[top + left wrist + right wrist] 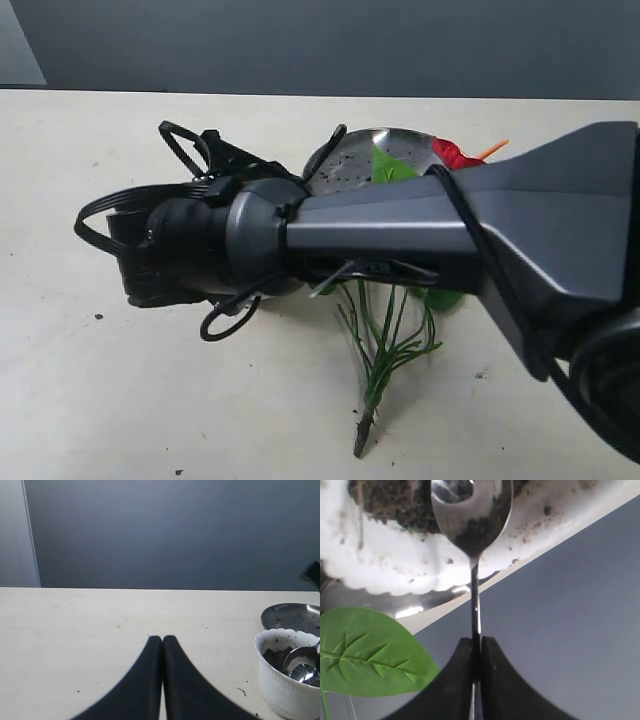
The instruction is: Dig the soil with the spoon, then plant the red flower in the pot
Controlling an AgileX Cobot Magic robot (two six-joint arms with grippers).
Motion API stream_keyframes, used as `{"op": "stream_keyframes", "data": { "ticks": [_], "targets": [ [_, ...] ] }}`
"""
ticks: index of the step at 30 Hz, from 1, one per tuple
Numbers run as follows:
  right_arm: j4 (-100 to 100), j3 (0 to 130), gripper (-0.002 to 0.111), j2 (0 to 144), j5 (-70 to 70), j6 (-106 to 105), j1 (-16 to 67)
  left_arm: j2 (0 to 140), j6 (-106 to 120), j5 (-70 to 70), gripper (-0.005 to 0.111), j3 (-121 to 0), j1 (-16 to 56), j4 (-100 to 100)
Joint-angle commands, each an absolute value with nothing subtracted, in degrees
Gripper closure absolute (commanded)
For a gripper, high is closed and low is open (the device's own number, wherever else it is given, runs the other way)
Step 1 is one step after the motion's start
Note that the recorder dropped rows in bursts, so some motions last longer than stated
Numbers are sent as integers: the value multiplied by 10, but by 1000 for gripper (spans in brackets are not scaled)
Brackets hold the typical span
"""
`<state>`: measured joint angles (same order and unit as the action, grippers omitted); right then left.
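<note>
In the right wrist view my right gripper is shut on the thin handle of the silver spoon. The spoon's bowl rests in the dark soil inside the white scalloped pot. The left wrist view shows the same pot with the spoon bowl in the soil. My left gripper is shut on nothing over bare table, well apart from the pot. The red flower lies on the table, its green stems pointing toward the front edge.
My right arm reaches across the middle and hides the pot in the exterior view. A round steel plate speckled with soil sits behind it. A green leaf lies close to the right gripper. Stray soil specks dot the table.
</note>
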<state>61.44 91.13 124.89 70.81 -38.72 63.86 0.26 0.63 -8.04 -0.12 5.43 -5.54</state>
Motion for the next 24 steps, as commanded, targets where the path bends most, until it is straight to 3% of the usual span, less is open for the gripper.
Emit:
{"op": "stream_keyframes", "data": {
  "ticks": [1,24],
  "targets": [
    [629,911,109,1225,700,-374,640,0,5,-73,106,0,58,-52],
    [600,911,109,1241,700,-365,646,0,5,-73,106,0,58,-54]
  ]
}}
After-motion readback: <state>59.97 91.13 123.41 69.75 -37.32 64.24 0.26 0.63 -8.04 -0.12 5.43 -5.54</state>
